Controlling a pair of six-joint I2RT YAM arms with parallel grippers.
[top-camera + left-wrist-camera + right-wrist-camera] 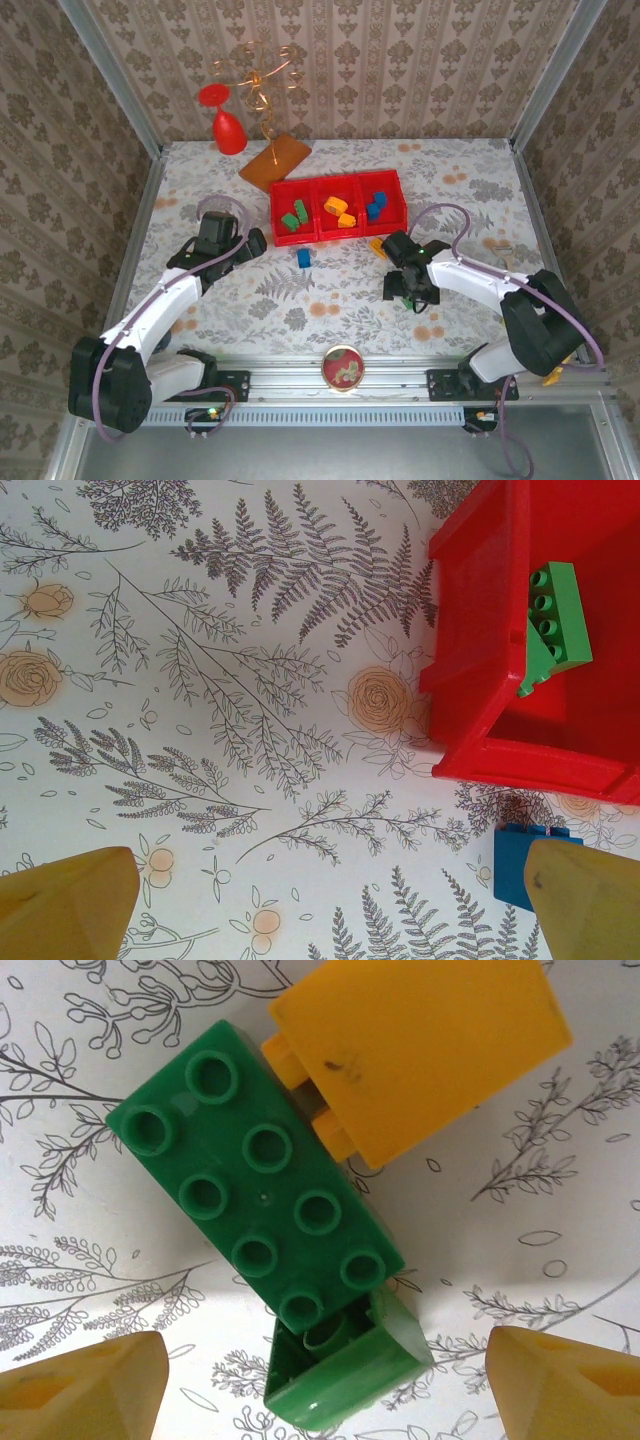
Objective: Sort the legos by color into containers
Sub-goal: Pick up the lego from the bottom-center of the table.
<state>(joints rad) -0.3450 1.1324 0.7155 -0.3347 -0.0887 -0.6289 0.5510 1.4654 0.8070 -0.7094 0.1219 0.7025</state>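
Jaws of the right arm stand apart and hold nothing. In the right wrist view their two yellow fingertips (85,1385) sit at the lower corners, one on each side of a green brick (255,1175) that lies flat on the flowered tabletop (560,1260). The brick lies just ahead of the jaws and between them, and neither fingertip touches it. Its long axis runs on a slant, from upper left down to lower right, so it lies skewed to the line along which the jaws close. A squeeze here would probably catch it corner to corner unless the wrist turns first.

The brick is a two-by-four, eight studs facing up, in glossy mid-green. A smaller green piece (345,1370) lies tipped on its side against the brick's near end. An orange-yellow brick (420,1050) touches its right long side.

The right arm is clearly the nearer one. From above, the left arm sits well apart, by the left end of the red tray (335,239).

Left jaws are spread fully wide and empty above bare tabletop. A loose blue brick (520,865) lies just beside their right fingertip (590,900). The tray's compartments already hold green, orange-yellow and blue bricks, left to right.
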